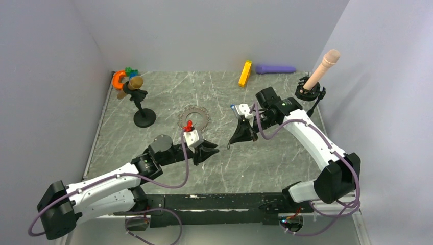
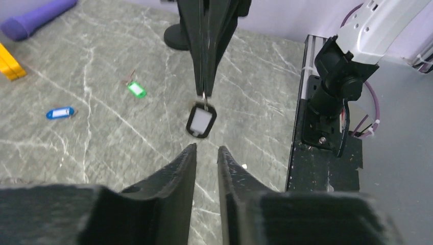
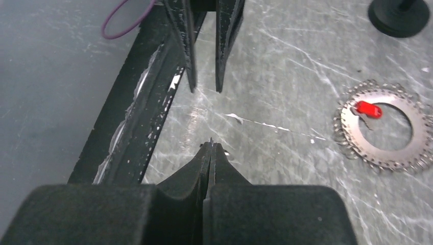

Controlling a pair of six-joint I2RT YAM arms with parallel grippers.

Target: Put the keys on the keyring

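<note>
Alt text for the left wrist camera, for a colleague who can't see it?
The right gripper, shut, dangles a black-rimmed key tag by its ring just beyond the left gripper, whose fingers stand slightly apart, empty. A green tag and a blue tag lie on the table at the picture's left.

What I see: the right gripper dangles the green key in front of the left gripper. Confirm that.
Wrong colour: the right gripper dangles the black-rimmed key in front of the left gripper. The green key lies on the table. The left wrist view shows it.
</note>
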